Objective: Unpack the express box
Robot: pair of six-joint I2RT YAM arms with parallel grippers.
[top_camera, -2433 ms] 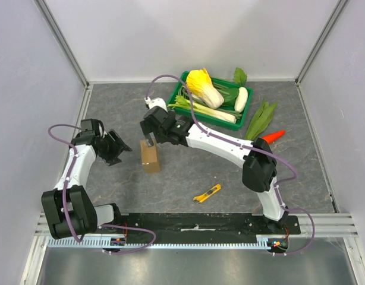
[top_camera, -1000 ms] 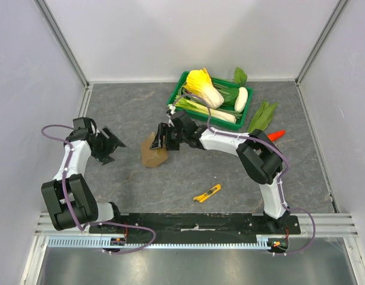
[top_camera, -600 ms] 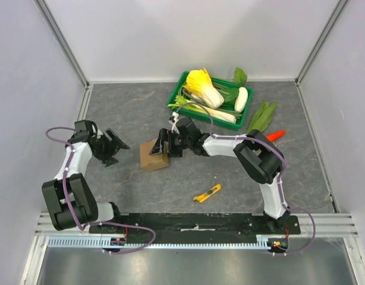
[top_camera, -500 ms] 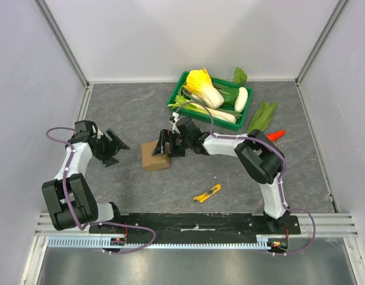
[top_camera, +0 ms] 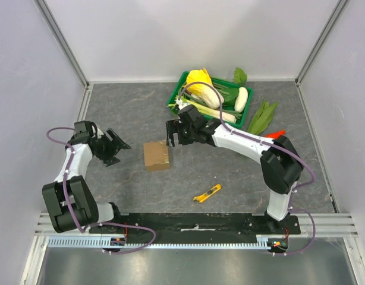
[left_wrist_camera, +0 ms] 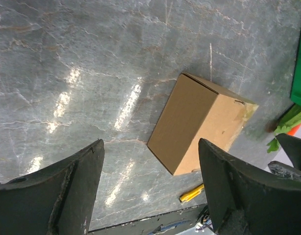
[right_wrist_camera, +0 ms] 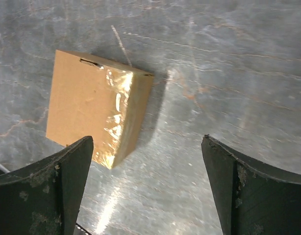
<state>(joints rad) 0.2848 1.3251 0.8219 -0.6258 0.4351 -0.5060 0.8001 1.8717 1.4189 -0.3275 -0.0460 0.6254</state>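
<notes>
Lighting: bright, even and diffuse, from overhead; white walls (top_camera: 200, 35) flatly lit.
Shadows: soft and short; a faint dark band lies against the right side of the express box (top_camera: 157, 156) in the right wrist view.
Glare: clear tape (right_wrist_camera: 113, 105) on the box top shines white; pale streaks cross the grey table (left_wrist_camera: 67, 98) left of the box.
Focus: overhead view sharp; wrist-view fingers (left_wrist_camera: 67, 191) below the box dark and soft-edged.

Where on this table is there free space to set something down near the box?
Bare: the far-left table, bordered by back wall, green crate and express box; also the near strip between the box and the yellow knife. Crowded: the far right, with crate and loose greens.
</notes>
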